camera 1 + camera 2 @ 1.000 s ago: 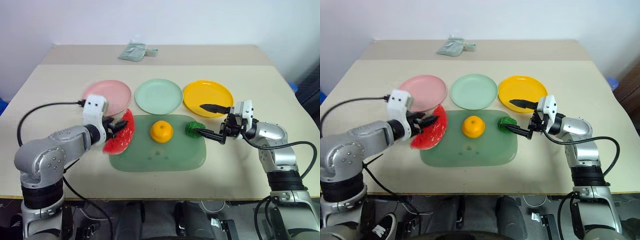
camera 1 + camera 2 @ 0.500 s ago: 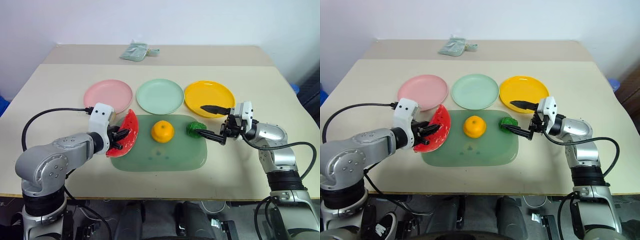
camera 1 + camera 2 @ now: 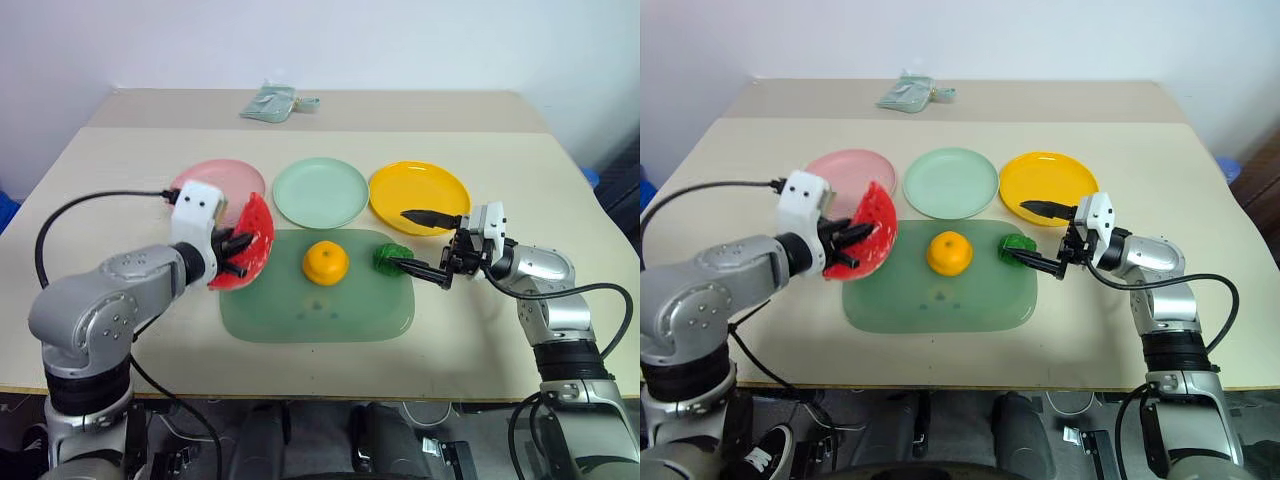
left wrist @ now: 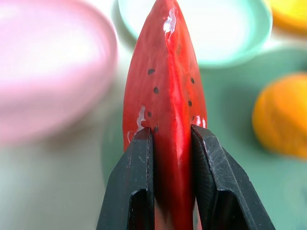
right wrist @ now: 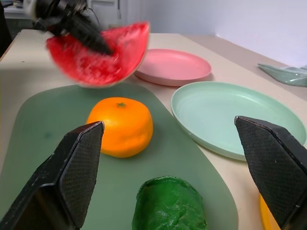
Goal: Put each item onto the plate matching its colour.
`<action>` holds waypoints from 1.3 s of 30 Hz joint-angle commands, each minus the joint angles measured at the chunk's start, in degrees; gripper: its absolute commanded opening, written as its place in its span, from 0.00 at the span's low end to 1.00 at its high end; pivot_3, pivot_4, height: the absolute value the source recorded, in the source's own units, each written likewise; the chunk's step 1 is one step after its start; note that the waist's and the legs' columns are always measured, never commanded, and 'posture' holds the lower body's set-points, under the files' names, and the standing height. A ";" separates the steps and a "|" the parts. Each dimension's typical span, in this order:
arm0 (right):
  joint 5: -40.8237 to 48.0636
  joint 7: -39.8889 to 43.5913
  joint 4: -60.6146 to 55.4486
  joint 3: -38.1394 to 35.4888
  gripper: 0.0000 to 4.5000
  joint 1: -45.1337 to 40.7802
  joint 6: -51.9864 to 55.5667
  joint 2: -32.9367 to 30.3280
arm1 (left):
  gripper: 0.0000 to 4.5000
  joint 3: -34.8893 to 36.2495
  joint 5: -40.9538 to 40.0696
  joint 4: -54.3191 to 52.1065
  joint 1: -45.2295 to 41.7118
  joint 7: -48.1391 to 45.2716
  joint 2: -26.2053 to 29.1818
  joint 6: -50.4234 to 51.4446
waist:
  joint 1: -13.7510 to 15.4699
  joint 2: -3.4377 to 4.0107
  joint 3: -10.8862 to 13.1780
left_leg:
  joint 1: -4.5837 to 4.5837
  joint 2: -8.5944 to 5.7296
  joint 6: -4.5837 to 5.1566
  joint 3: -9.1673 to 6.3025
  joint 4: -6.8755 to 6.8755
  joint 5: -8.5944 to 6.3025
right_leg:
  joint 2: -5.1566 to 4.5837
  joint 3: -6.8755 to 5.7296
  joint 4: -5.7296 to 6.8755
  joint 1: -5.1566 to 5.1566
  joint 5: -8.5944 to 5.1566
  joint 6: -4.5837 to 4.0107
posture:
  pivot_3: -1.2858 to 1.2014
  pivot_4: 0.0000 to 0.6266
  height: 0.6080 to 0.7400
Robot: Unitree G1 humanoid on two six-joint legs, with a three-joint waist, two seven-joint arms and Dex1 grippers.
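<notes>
1. the left gripper [image 4: 170, 143] is pinching the watermelon wedge [image 3: 250, 240] between its two black fingers [image 4: 132, 187], which are pressing flat on the wedge's glossy red faces; the wedge is hanging clear of the worktop [image 3: 120, 160], over the back left corner of the mat.
2. the right gripper [image 3: 425, 243] is holding its fingers spread wide, gripping nothing, with the bumpy dark-green lump [image 3: 388, 257] sitting just beside the lower fingertip.
3. the round orange [image 3: 325, 262], smooth and shiny, and the lump are resting on the translucent green mat [image 3: 320, 315], a rounded rectangle.
4. the mint plate [image 3: 320, 192] and the yellow-orange plate [image 3: 418, 196], smooth round plastic, are lying bare behind the mat.
</notes>
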 commanded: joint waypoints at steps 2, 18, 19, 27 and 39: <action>3.09 -1.61 -2.59 -1.75 1.00 -2.50 0.98 1.65 | 0.10 0.43 5.35 6.73 -4.59 -0.06 1.41 -7.93 | -0.12 0.00 0.00 | 0.00 0.00 0.00 0.00 0.00 0.00 | 0.01 0.00 0.01 -0.01 0.00 0.00 | 0.52 0.24 1.00; 2.45 -5.02 -0.88 -2.17 1.00 -3.98 -2.07 4.38 | 0.10 -4.55 22.28 50.63 -14.60 -5.25 -2.21 -43.83 | -0.16 -0.02 0.02 | -0.03 0.00 -0.01 0.04 -0.01 0.01 | 0.01 -0.02 0.01 -0.04 0.02 0.03 | 0.52 0.24 1.00; 2.25 -4.96 -0.72 -2.10 1.00 -3.91 -2.37 4.23 | 0.10 -4.54 22.42 52.17 -15.07 -5.96 -2.43 -44.79 | -0.17 -0.02 0.02 | -0.03 0.00 -0.01 0.05 -0.02 0.01 | 0.01 -0.02 0.02 -0.06 0.02 0.03 | 0.52 0.24 1.00; 2.04 -4.41 -0.52 -2.11 1.00 -2.96 -2.99 3.58 | 0.85 -3.37 22.39 51.61 -15.54 -8.89 -3.45 -49.10 | 0.01 -0.03 0.03 | -0.03 0.00 -0.01 0.05 0.00 0.01 | 0.00 -0.02 0.02 -0.03 0.02 0.04 | 0.52 0.24 1.00; 2.78 -2.44 -1.25 -1.81 1.00 -2.92 -1.57 3.35 | 0.98 -1.67 10.84 31.35 -9.58 -27.97 3.01 -44.81 | -0.35 -0.01 0.03 | -0.02 0.01 -0.01 0.05 -0.03 0.01 | 0.01 -0.02 0.04 -0.05 0.02 0.04 | 0.52 0.24 1.00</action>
